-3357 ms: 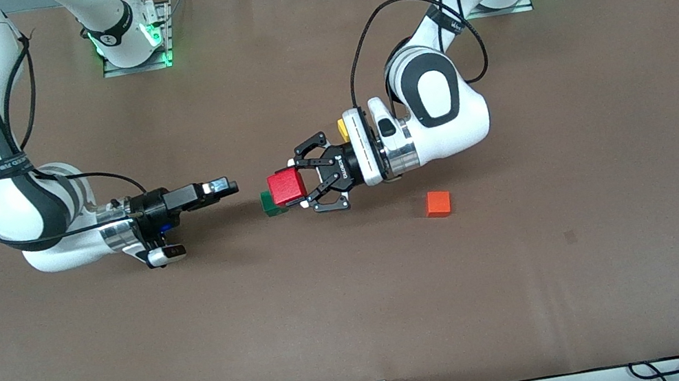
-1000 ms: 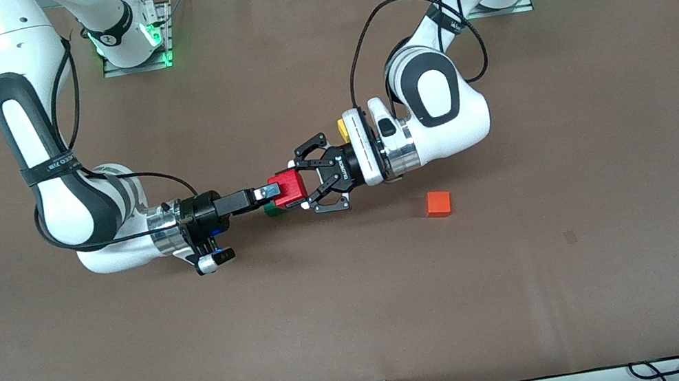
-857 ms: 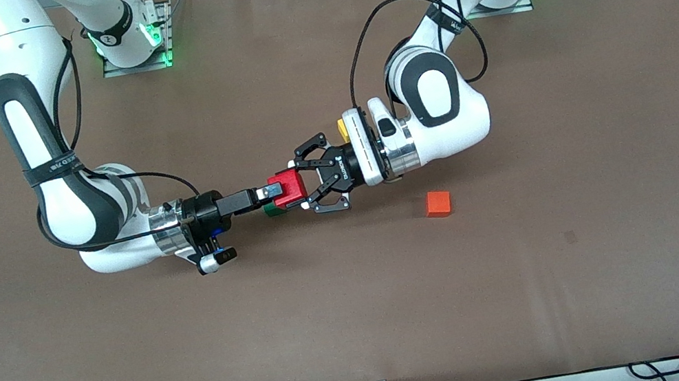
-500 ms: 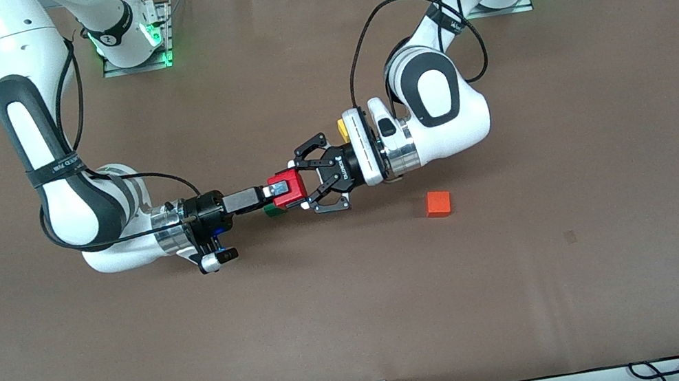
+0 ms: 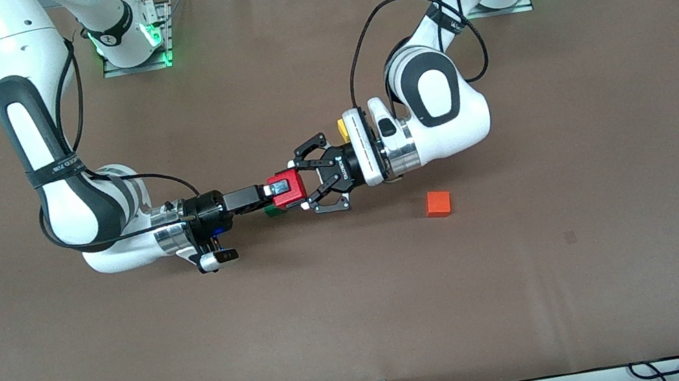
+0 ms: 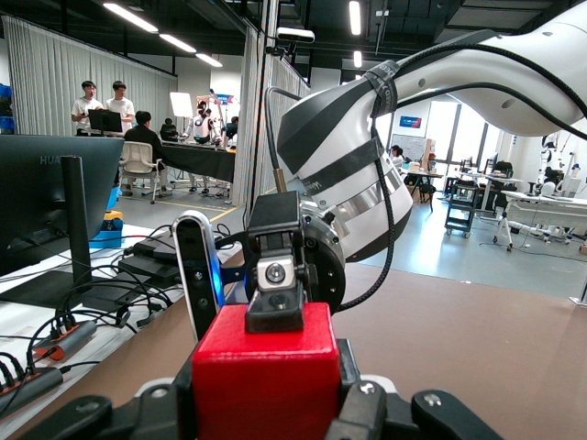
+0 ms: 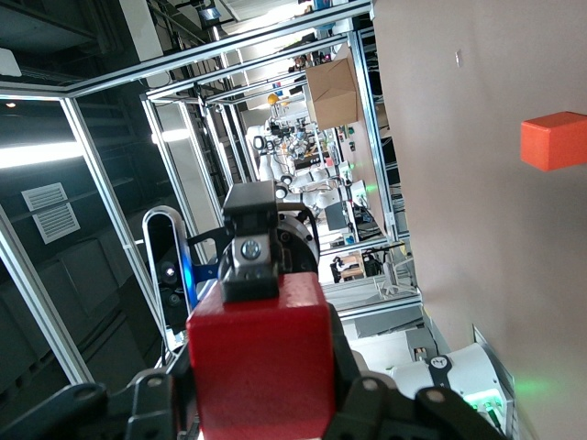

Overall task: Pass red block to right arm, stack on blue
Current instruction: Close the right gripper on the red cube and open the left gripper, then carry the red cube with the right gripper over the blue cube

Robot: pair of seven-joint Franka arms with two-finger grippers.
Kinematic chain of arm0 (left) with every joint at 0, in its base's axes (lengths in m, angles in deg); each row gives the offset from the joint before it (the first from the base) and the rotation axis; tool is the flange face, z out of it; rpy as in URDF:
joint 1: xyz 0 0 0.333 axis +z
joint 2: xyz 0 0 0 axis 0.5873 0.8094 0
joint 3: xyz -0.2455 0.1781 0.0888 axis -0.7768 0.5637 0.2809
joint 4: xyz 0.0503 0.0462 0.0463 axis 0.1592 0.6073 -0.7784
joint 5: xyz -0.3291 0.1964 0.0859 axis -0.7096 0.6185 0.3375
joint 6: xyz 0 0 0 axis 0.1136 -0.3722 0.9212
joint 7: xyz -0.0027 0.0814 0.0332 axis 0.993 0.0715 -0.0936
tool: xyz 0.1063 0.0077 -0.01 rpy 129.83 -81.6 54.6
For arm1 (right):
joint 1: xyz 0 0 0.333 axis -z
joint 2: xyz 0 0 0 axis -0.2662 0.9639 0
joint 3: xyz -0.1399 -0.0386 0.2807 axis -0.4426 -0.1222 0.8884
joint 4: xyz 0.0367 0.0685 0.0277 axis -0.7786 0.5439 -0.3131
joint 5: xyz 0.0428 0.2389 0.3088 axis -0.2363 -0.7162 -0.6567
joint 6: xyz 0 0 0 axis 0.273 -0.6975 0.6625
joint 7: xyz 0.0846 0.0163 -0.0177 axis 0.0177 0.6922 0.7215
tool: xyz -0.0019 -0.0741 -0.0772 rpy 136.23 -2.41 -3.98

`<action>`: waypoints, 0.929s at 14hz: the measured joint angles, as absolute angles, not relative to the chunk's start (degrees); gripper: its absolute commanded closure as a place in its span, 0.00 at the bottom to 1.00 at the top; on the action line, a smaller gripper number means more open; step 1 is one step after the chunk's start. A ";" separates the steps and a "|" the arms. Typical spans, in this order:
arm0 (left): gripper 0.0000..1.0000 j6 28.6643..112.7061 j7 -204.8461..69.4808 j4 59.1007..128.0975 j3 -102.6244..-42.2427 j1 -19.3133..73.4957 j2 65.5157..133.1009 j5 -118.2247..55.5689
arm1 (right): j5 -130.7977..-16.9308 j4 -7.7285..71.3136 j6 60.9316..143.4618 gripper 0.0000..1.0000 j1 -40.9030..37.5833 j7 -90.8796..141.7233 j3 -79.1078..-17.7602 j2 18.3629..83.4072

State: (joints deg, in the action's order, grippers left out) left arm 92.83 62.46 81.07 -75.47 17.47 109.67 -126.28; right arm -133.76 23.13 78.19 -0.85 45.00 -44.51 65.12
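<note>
The red block (image 5: 287, 189) hangs in the air over the middle of the table, held from both sides. My left gripper (image 5: 297, 185), the wide black claw, has its fingers against two faces of the block (image 6: 266, 376). My right gripper (image 5: 275, 190), slim and black, reaches in from the right arm's end and is shut on the same block; one of its fingers (image 6: 275, 307) lies on the block's top face. The lower middle of the right wrist view is filled by the red block (image 7: 261, 367). No blue cube shows in any view.
A green cube (image 5: 274, 210) lies on the table right under the held block. A yellow cube (image 5: 342, 128) sits beside the left wrist. An orange cube (image 5: 437, 203) (image 7: 553, 140) lies nearer the front camera, toward the left arm's end.
My right gripper, which had reached the block from the right arm's end with its fingers apart, has shut on it. The left claw and the block have stayed in place.
</note>
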 measured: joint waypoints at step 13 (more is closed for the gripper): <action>0.00 92.33 57.13 80.63 -75.04 19.42 108.19 -119.80 | -125.43 19.14 77.92 1.00 -0.33 39.27 -45.85 65.00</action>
State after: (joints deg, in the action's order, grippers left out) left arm 92.33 57.13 80.63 -75.04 19.42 108.19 -119.80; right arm -125.43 19.14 77.92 -0.33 39.27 -45.85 65.00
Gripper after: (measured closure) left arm 0.000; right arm 0.441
